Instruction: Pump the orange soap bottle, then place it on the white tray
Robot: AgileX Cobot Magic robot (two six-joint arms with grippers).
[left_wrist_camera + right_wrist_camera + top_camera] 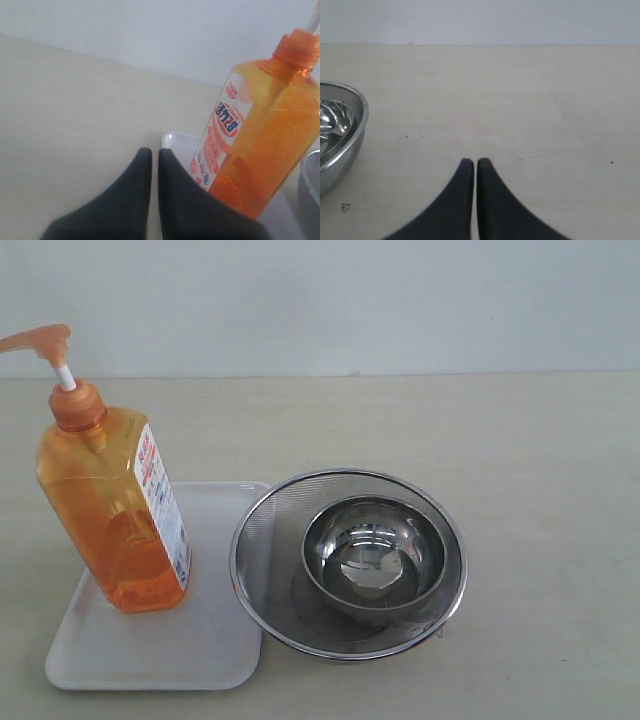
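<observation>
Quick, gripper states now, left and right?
Left gripper: closed, holding nothing; the orange soap bottle stands apart from it.
Right gripper: closed, holding nothing.

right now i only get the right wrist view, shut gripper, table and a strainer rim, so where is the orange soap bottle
observer: the orange soap bottle stands upright on the white tray, which lies left of the strainer in the exterior view.
operator: is the left arm holding it
observer: no, the left gripper is shut on nothing, its tips by the tray's corner, apart from the bottle.
operator: anything in the strainer
observer: a steel bowl sits inside it.
</observation>
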